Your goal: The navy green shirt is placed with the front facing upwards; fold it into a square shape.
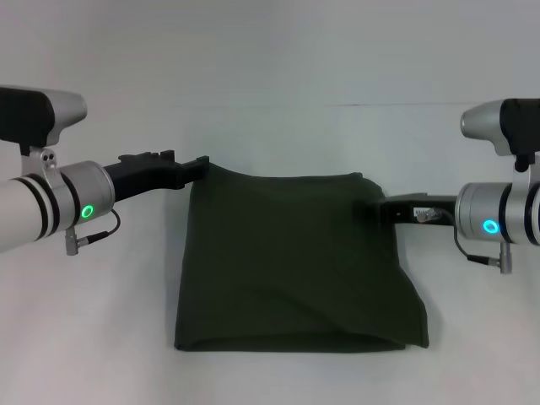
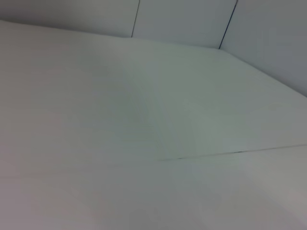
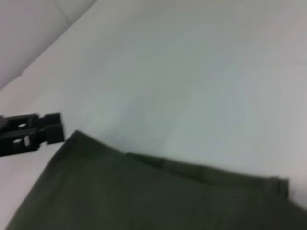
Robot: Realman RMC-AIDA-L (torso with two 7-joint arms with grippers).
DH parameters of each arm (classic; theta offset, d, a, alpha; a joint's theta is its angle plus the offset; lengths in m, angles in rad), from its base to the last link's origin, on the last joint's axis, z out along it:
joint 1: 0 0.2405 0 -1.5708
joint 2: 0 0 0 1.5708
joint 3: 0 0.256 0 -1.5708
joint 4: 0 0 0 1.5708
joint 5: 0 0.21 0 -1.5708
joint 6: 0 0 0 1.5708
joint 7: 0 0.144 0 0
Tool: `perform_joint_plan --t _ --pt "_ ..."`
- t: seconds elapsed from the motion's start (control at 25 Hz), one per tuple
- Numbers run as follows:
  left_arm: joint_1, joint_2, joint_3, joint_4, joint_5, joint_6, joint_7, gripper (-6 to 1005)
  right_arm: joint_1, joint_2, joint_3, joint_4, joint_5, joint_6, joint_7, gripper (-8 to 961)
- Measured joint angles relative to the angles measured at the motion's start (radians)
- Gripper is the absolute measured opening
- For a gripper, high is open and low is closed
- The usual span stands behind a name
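Note:
The navy green shirt (image 1: 295,261) lies on the white table (image 1: 278,76) folded into a rough square, plain cloth facing up, no lettering showing. My left gripper (image 1: 199,165) is at its far left corner, fingers half open. In the right wrist view the left gripper (image 3: 60,128) ends just short of the shirt (image 3: 144,196) corner, with a thin strip of table between. My right gripper (image 1: 377,207) is at the shirt's far right corner, with its tip hidden at the cloth edge. The left wrist view holds only bare table.
A thin seam (image 1: 405,104) crosses the white table behind the right arm. White wall panels (image 2: 182,21) stand beyond the table's far edge. Bare table surrounds the shirt on all sides.

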Motion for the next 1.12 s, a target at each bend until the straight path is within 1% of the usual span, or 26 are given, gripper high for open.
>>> perform_joint_plan --t 0.12,0.32,0.48,0.56,0.68,0.72,1.0,1.12 --pt "0.001 0.000 0.002 -0.004 0.001 0.000 0.000 656 0.010 0.000 -0.005 -0.005 0.004 0.040 -0.020 36" --pt "0.004 0.000 0.005 -0.007 0.001 0.000 -0.005 672 0.022 0.001 0.001 -0.027 0.009 0.065 -0.049 47" --pt "0.014 0.000 0.007 -0.004 0.012 0.003 -0.042 673 -0.010 -0.004 0.002 -0.094 0.062 0.036 -0.052 57" --pt "0.018 0.000 0.005 -0.002 0.021 0.007 -0.057 673 -0.052 -0.014 0.003 -0.151 0.119 -0.017 -0.053 61" --pt "0.022 0.001 0.002 0.000 0.026 0.011 -0.067 674 -0.088 -0.028 0.014 -0.191 0.161 -0.083 -0.051 68" --pt "0.023 0.001 0.002 0.000 0.026 0.011 -0.067 674 -0.088 -0.028 0.014 -0.191 0.161 -0.083 -0.051 71" --pt "0.017 0.002 0.010 0.001 0.027 0.012 -0.087 672 -0.120 -0.062 0.067 -0.204 0.175 -0.239 -0.042 87" --pt "0.009 0.003 0.019 0.000 0.028 0.013 -0.091 673 -0.126 -0.070 0.080 -0.205 0.175 -0.278 -0.042 175"
